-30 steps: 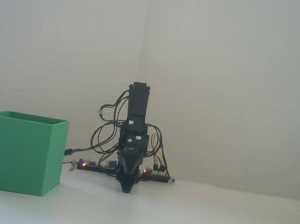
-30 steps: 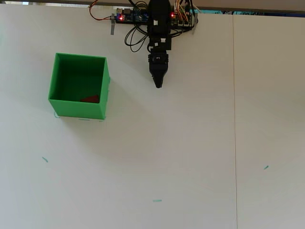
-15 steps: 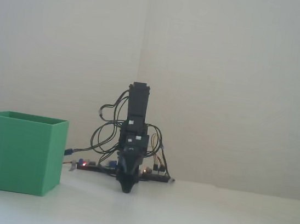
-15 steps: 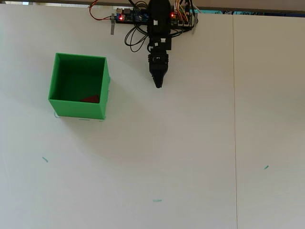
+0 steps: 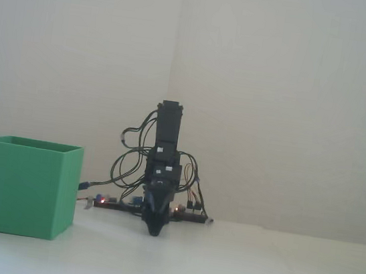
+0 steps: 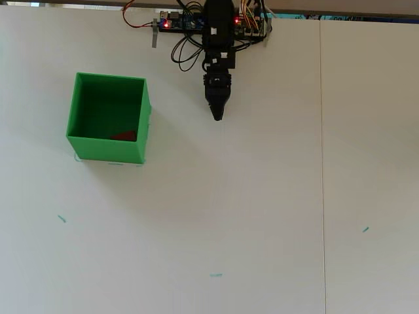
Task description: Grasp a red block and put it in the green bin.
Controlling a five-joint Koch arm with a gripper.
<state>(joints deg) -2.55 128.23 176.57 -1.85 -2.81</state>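
- White table: bare apart from a few small teal marks; we see nothing left on it to pick.
- Green bin, left of arm in overhead view, well apart from it; in fixed view it stands at.
- Arm folded at its base by the far table edge, pincer pointing down near the table; tips look together, empty, as far as we can tell.
- Red block lies inside bin, at the wall nearest the bottom of overhead view. Task looks done.
- Step in hand, our judgement: park & hold. Keep clear of bin, no sweep twd it.
- Vs earlier frames: no change. Arm, bin, block all same place.
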